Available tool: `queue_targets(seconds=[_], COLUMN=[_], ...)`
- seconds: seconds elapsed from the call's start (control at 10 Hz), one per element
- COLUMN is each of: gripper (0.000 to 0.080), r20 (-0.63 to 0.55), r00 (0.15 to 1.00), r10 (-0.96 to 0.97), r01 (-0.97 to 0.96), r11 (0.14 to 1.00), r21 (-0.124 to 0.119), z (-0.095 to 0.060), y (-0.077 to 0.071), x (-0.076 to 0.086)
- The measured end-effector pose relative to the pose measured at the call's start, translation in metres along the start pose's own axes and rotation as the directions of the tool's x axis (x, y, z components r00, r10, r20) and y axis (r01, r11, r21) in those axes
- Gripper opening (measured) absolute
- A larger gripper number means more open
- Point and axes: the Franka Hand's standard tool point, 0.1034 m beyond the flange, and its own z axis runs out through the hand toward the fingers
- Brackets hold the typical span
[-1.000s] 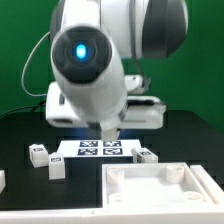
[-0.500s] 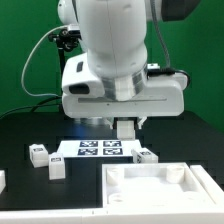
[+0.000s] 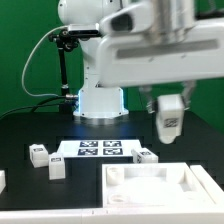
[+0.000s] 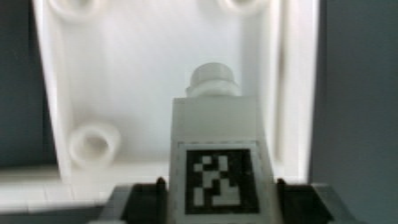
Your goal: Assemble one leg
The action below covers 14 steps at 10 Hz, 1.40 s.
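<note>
My gripper [image 3: 168,136] hangs above the table at the exterior view's right, over the far right part of the large white tray-like panel [image 3: 150,178]. It is shut on a white leg [image 3: 168,116] with a black-and-white tag. In the wrist view the leg [image 4: 217,140] points away from the gripper [image 4: 217,205], its round peg tip over the panel [image 4: 125,80], and the dark fingers [image 4: 143,203] press on both its sides. Three more legs lie on the black table: one [image 3: 38,154], one [image 3: 57,168], and one [image 3: 147,156].
The marker board [image 3: 98,149] lies flat between the loose legs. The robot's white base [image 3: 100,100] stands behind it, with a black stand and cables [image 3: 65,60] at the exterior view's left. A white piece [image 3: 2,181] shows at the left edge.
The arm has swung from over the marker board toward the exterior view's right and risen, carrying the leg. The loose legs and the panel have not moved.
</note>
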Motion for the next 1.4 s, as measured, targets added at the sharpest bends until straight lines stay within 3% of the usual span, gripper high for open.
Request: queue_targets(seconds=[0.2, 0.4, 0.7, 1.0, 1.1, 1.3, 1.4], gripper=[0.0285, 0.0285, 0.0285, 0.0285, 0.0285, 0.0285, 0.0285], r20=[-0.111, -0.287, -0.526, -0.52, -0.505, -0.48, -0.472], r00=[0.994, 0.958, 0.85, 0.854, 0.863, 0.877, 0.881], r10=[-0.001, -0.009, -0.023, -0.027, -0.023, -0.029, -0.031], r01=[0.002, 0.013, 0.034, 0.038, 0.035, 0.031, 0.028], r11=[1.0, 1.0, 0.999, 0.999, 0.999, 1.0, 1.0], r21=[0.007, 0.012, 0.011, 0.011, 0.015, -0.004, -0.014], z=[0.005, 0.005, 0.035, 0.038, 0.046, 0.06, 0.068], y=[0.001, -0.002, -0.009, -0.012, -0.023, -0.03, -0.025], x=[0.0, 0.009, 0.017, 0.015, 0.009, 0.001, -0.001])
